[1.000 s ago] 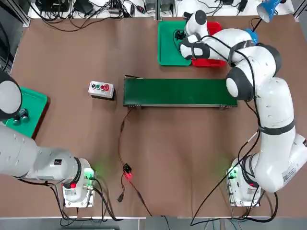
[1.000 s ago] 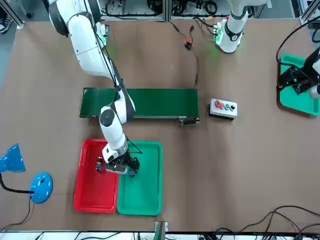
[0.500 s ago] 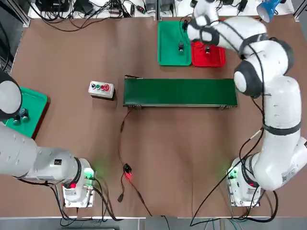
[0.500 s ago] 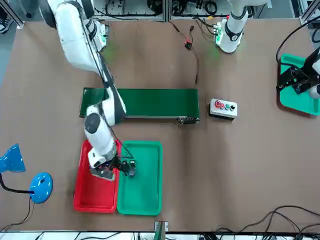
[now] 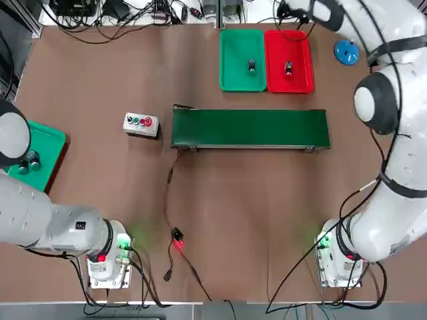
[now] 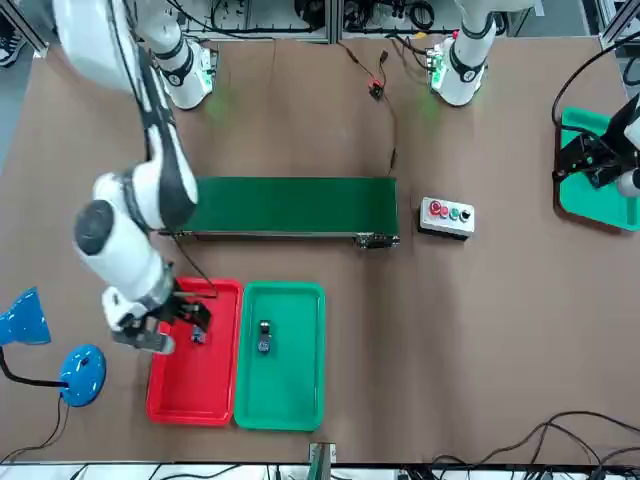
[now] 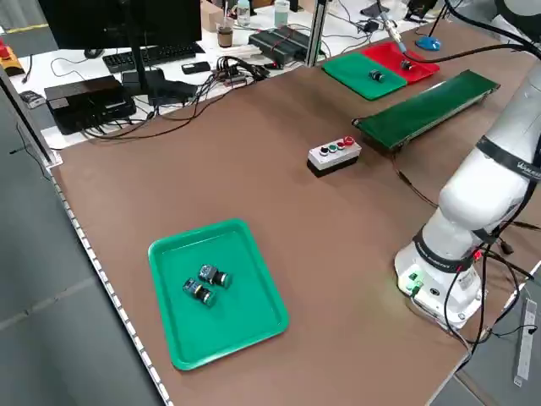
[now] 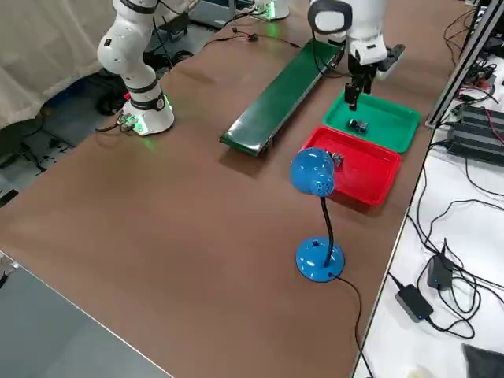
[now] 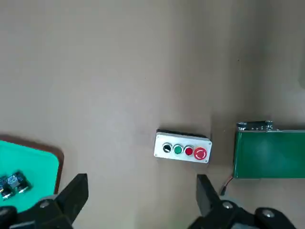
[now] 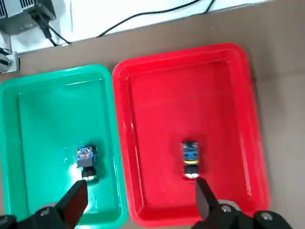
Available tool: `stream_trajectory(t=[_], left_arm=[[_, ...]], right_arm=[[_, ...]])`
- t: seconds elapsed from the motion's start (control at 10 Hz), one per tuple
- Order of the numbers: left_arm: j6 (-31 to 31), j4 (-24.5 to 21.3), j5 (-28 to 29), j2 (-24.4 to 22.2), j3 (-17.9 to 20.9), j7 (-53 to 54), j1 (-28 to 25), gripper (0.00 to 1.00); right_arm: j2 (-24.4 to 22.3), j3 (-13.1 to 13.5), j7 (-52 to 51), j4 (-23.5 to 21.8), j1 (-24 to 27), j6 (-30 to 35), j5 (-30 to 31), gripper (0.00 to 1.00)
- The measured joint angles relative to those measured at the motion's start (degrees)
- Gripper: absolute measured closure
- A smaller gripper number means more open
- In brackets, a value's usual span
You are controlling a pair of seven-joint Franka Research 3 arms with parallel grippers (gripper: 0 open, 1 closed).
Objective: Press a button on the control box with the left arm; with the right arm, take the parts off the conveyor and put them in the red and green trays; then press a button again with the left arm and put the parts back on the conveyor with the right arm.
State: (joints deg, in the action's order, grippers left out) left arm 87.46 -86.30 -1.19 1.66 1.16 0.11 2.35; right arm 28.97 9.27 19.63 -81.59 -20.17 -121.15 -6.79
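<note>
Beyond the conveyor [image 5: 250, 128], one small part [image 10: 189, 160] lies in the red tray [image 10: 238, 124] and one [image 10: 87, 160] in the green tray [image 10: 28, 143], under the right pincer [image 10: 138, 210], spread and empty; both look light, stiff, best pinched across their short bodies.

Both parts [image 5: 252, 65] too small to identify, right hand [image 6: 170, 322] half hidden

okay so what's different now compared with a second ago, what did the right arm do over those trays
The right gripper, jaws open, has lifted off the green tray and swung across the red tray toward the blue lamp's side, leaving one part in the green tray; another part lies in the red tray. The left gripper, control box and bare conveyor stayed put.
</note>
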Motion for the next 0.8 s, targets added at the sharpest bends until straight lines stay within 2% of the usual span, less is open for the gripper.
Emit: stream_trajectory(t=[0.3, 0.8], left_arm=[[0.0, 0.0, 0.0, 0.0, 0.0, 0.0, 0.0, 0.00], [0.0, 0.0, 0.0, 0.0, 0.0, 0.0, 0.0, 0.00]], right_arm=[[-7.6, 0.1, -1.5, 0.0, 4.0, 8.3, 0.1, 0.00], [-23.0, 0.1, -14.0, -0.1, 13.1, 29.9, 0.1, 0.00]])
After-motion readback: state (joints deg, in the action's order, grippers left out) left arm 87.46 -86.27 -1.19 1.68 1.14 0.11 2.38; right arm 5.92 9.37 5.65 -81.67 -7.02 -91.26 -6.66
